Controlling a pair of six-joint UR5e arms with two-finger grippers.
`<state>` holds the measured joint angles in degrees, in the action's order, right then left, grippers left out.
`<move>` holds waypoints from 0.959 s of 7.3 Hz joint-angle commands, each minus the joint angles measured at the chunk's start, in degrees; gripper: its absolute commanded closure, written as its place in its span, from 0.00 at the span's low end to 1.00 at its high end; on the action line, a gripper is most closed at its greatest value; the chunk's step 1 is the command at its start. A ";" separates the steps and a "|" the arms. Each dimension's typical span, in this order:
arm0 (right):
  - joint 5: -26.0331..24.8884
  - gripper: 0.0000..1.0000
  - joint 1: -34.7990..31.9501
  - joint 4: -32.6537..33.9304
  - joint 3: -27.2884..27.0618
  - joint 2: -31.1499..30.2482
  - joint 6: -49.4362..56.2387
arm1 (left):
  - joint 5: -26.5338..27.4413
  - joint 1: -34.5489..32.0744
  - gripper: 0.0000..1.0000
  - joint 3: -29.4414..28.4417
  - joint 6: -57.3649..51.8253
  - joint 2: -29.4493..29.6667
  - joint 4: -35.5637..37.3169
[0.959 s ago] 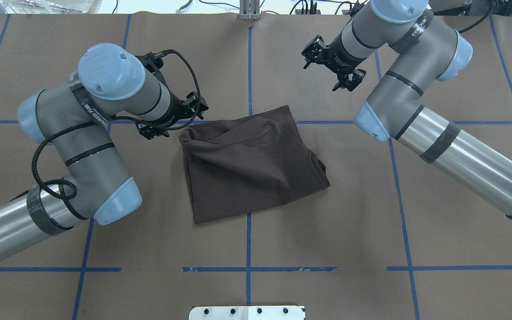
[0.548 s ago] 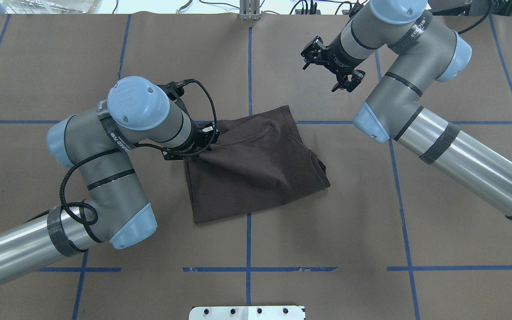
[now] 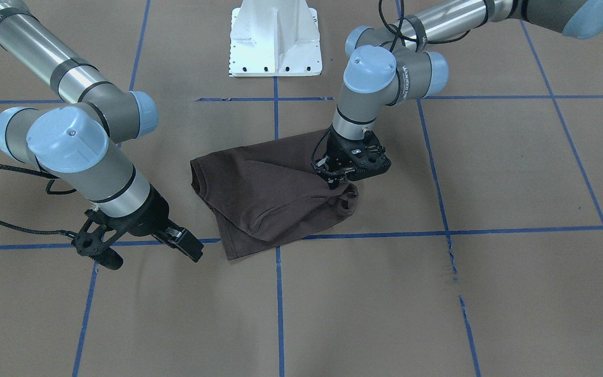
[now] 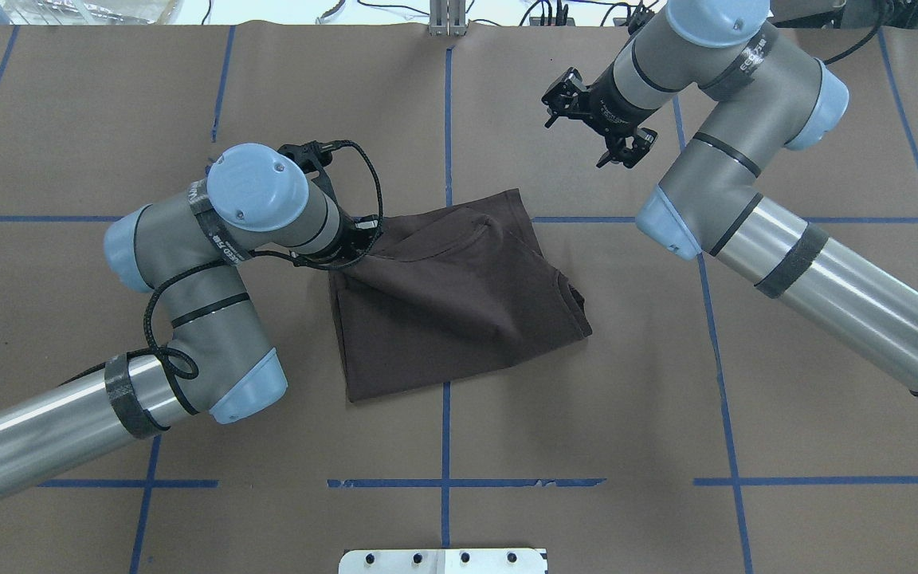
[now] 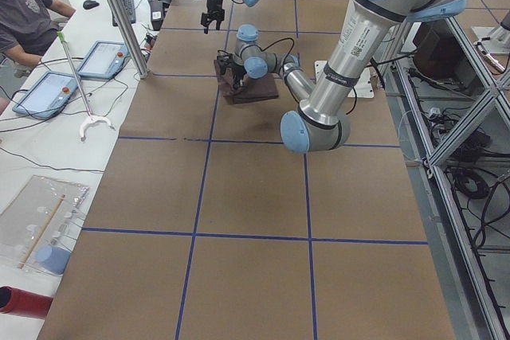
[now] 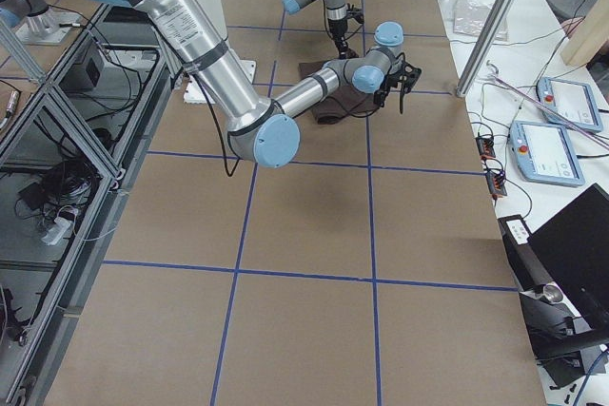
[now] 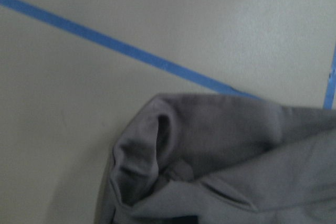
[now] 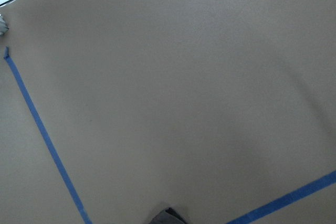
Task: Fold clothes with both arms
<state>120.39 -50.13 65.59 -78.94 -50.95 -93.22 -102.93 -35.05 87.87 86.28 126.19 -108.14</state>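
Observation:
The dark brown T-shirt [image 4: 459, 303] lies roughly folded and rumpled at the table's middle, also seen in the front view [image 3: 265, 199]. My left gripper [image 4: 351, 247] points down onto its far-left corner. The fingertips [image 3: 334, 180] are sunk into the cloth and have closed on it. The left wrist view shows a bunched fold of the T-shirt [image 7: 220, 150] close below, with no fingers in sight. My right gripper [image 4: 574, 139] hangs open over bare table beyond the shirt's far right, holding nothing; the front view shows it too [image 3: 152, 257].
Brown paper with blue tape lines [image 4: 445, 119] covers the table. The white bolted pedestal [image 3: 275, 36] stands at the robot's edge. A side bench with tablets [image 5: 48, 89] and a seated person [image 5: 28, 9] lies past the far side.
My left arm came down on the shirt's far-left corner. The right arm barely moved.

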 commanded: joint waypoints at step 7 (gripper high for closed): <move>-1.29 0.00 2.65 0.07 -0.08 -0.20 -1.44 | -6.26 -10.70 1.00 -5.80 -13.99 -1.03 -6.91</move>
<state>119.80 -48.40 65.58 -79.55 -51.57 -94.62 -104.73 -42.02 80.62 76.11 125.14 -115.39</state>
